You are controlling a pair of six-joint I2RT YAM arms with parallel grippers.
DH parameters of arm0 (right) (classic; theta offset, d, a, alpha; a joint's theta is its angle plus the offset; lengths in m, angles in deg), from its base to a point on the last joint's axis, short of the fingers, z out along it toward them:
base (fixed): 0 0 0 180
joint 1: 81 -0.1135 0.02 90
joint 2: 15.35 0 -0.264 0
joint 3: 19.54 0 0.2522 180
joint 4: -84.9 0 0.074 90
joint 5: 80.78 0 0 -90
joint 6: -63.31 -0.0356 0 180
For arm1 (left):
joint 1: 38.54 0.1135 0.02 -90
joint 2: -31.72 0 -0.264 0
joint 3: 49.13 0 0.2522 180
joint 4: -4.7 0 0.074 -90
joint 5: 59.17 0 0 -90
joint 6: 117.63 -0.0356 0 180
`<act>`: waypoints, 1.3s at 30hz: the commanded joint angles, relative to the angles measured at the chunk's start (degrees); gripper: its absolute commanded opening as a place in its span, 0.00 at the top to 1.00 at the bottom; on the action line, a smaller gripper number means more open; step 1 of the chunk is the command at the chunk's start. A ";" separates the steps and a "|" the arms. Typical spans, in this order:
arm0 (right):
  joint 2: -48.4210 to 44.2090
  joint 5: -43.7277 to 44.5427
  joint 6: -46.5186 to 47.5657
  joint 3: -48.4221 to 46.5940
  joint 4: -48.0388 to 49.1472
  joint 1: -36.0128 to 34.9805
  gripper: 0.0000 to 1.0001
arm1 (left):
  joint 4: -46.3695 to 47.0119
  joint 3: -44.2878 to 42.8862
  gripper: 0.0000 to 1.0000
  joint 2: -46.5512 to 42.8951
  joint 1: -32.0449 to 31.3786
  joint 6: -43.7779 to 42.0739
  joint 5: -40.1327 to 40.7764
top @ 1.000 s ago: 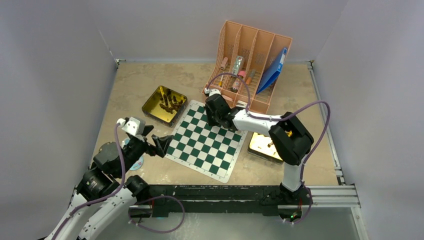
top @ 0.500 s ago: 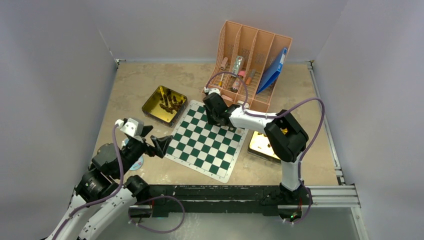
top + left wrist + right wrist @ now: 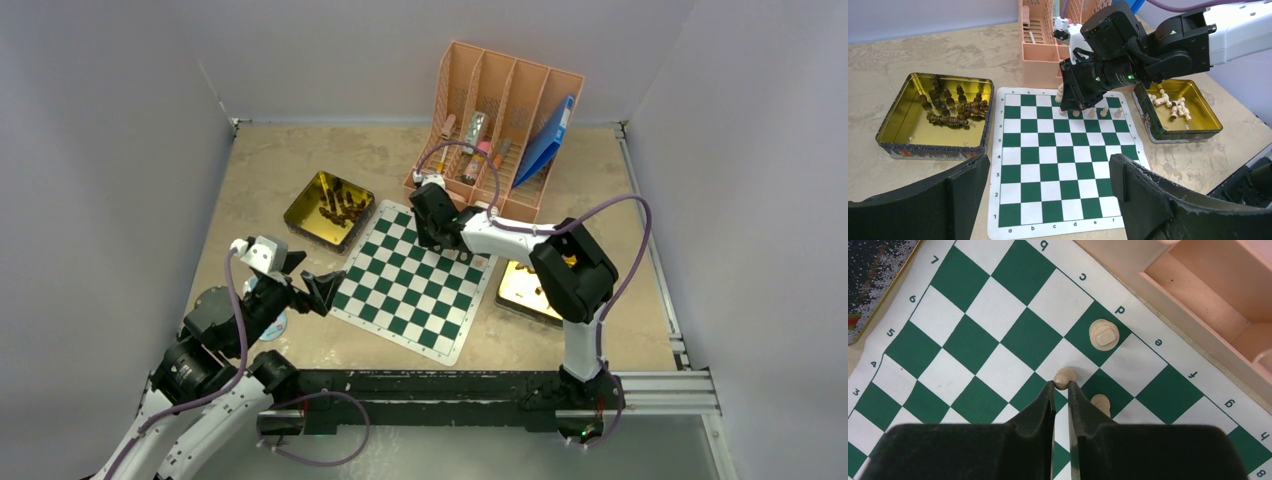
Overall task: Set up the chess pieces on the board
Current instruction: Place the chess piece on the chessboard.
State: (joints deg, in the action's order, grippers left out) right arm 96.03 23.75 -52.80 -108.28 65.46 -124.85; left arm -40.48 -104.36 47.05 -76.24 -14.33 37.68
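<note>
On the mottled beige counter (image 3: 260,160) we see the board (image 3: 1048,165), a thin green-and-white checked mat lying mid-counter toward the near edge. Its white border is printed a–h and 1–8. A shiny gold tin (image 3: 898,125) off its far-left corner holds dark pieces (image 3: 965,107). The left jaws hang spread wide. The right jaws pinch a round-headed pale pawn (image 3: 1065,374) on d7, by the board's far edge.

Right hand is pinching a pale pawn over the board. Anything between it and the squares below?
Nothing visible. The right hand holds the pawn over squares that look bare. Nearest: another pale pawn close beside the hand and a taller pale piece on the edge square by d, both apart from it.
</note>
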 commanded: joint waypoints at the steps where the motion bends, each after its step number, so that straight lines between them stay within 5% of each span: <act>1: 0.85 0.78 -1.04 -1.21 1.90 0.24 0.86 | 1.36 -0.10 0.10 -0.04 -0.19 -0.07 0.44; 21: 1.51 2.13 -1.14 -1.12 1.57 0.19 0.81 | 1.45 -0.01 0.10 -0.05 -0.19 -0.11 0.37; 39: -2.86 -0.44 -0.61 -2.27 -0.26 0.19 0.65 | 1.29 -0.10 0.10 1.30 -0.23 -0.31 -0.26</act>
State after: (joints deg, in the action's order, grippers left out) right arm 97.49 23.20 -53.63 -108.28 66.56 -124.81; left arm -40.50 -104.32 48.58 -76.24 -14.33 37.50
